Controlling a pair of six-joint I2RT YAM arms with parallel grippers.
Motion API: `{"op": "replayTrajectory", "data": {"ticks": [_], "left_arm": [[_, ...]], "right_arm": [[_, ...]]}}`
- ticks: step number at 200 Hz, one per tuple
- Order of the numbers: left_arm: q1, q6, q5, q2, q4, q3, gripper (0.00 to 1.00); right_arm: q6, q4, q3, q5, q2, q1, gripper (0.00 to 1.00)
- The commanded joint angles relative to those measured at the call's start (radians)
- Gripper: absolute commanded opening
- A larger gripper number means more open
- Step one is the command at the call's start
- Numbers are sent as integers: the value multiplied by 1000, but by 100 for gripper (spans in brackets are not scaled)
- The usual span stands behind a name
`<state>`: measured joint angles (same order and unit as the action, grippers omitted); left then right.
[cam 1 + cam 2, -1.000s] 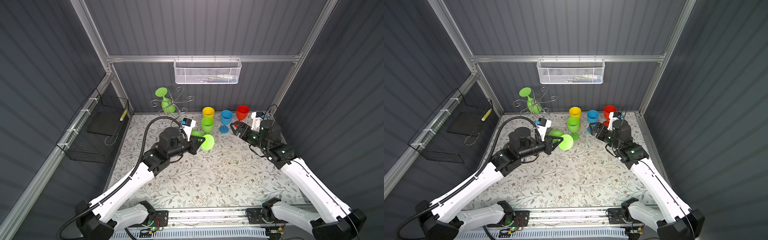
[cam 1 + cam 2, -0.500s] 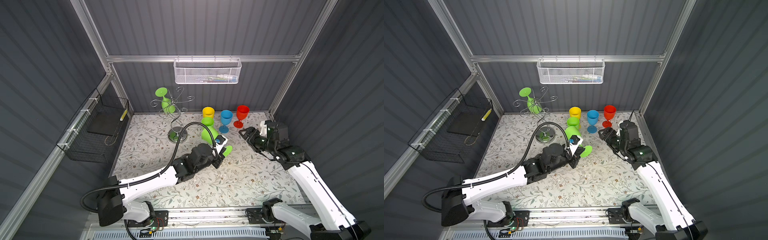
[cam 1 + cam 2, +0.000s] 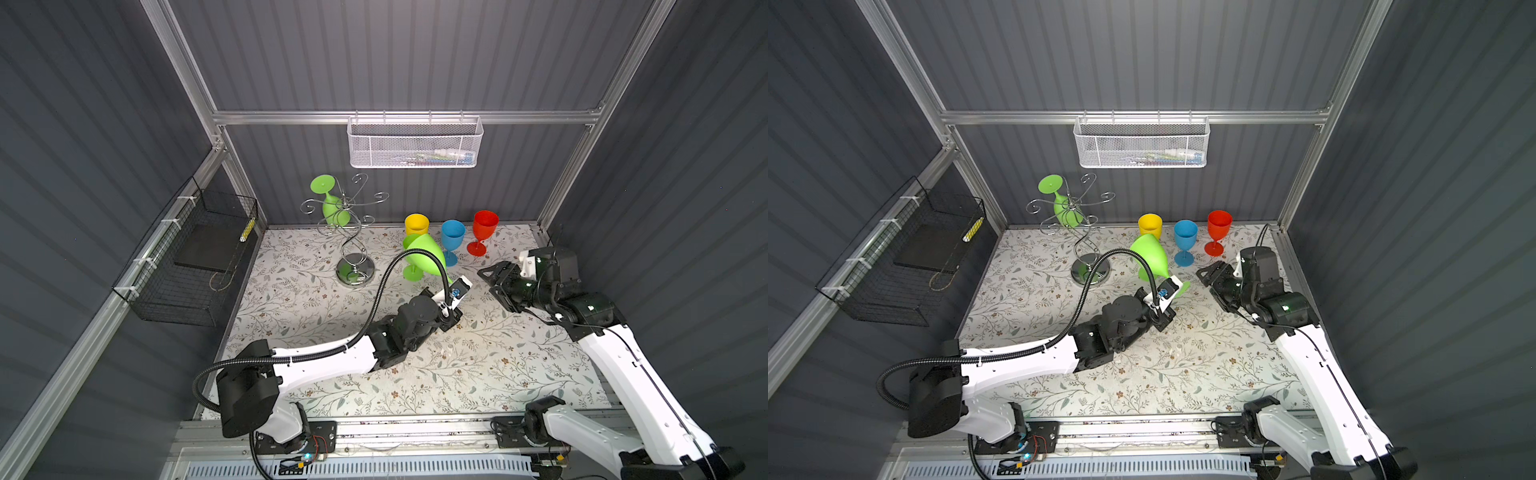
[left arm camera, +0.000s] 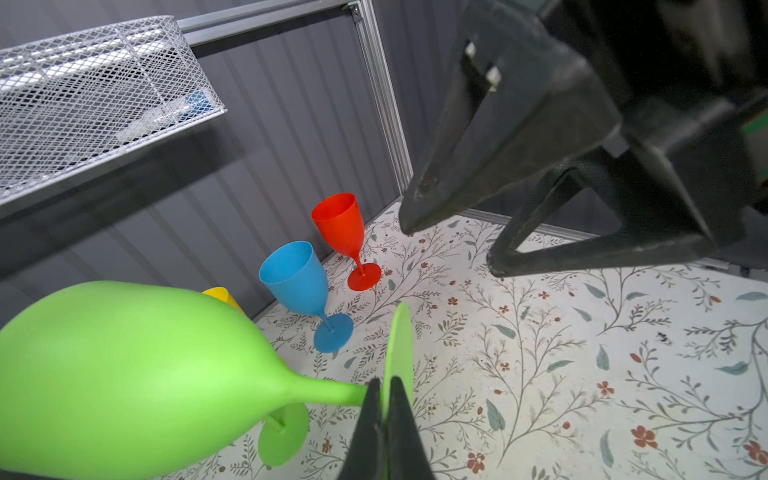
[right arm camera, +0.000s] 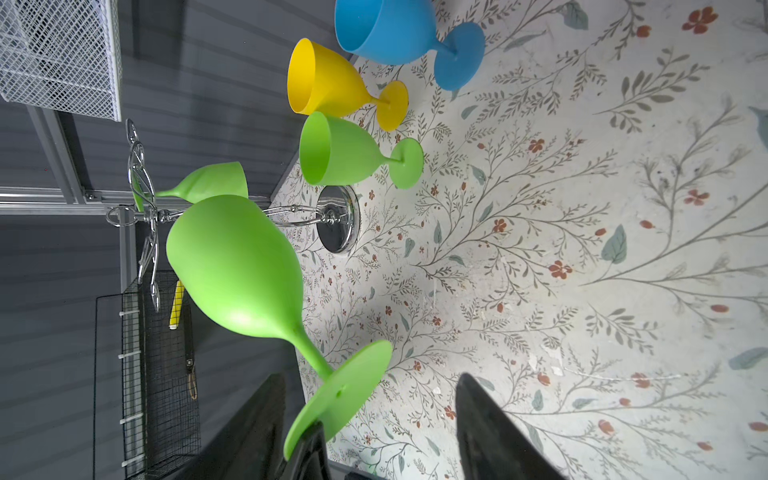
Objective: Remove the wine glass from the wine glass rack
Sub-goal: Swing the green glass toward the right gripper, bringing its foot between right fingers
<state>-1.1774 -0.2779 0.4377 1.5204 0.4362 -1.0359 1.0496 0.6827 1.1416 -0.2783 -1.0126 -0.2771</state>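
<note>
Holding my breath a bit here. My left gripper point(image 4: 385, 388) has its fingers pressed together on the thin edge of the foot of a lime-green matte plastic wine glass point(image 3: 424, 255). The glass is off the rack and tilted in mid-air just right of centre in both top views, bowl pointing to the upper left. The shiny chrome wire wine glass rack point(image 3: 355, 272) stands left of it, upper centre, with a second green goblet point(image 3: 334, 210) hanging upside down from one curled arm. My right gripper point(image 4: 449, 247) sits just right of the foot, fingers apart, nothing in them.

What worries me: that foot is a flat, smooth disc and I'm only pinching its edge, with the fat rounded bowl way out on a skinny stem. That weight could make it swivel or slide out. The bowl also hangs close to an upright green goblet point(image 5: 336, 151), with a yellow goblet point(image 3: 416, 224) and a blue goblet point(image 3: 452, 237) nearby, so a sag could knock them over on the floral mat point(image 3: 478, 365). And if the right closes on the disc, its black fingers might clip my left ones.
</note>
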Motion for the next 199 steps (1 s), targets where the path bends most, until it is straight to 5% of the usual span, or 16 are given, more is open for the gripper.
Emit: {"op": "replayTrajectory", "data": {"ticks": [1,199], "left_arm": [[-18,-100,53,21,105,-15,0],[-96,-345,172,162,268,-102,0]], "right_arm": [[14,17,31,-15,2,4,63],[59,-35,-43,-48,2,12,35]]}}
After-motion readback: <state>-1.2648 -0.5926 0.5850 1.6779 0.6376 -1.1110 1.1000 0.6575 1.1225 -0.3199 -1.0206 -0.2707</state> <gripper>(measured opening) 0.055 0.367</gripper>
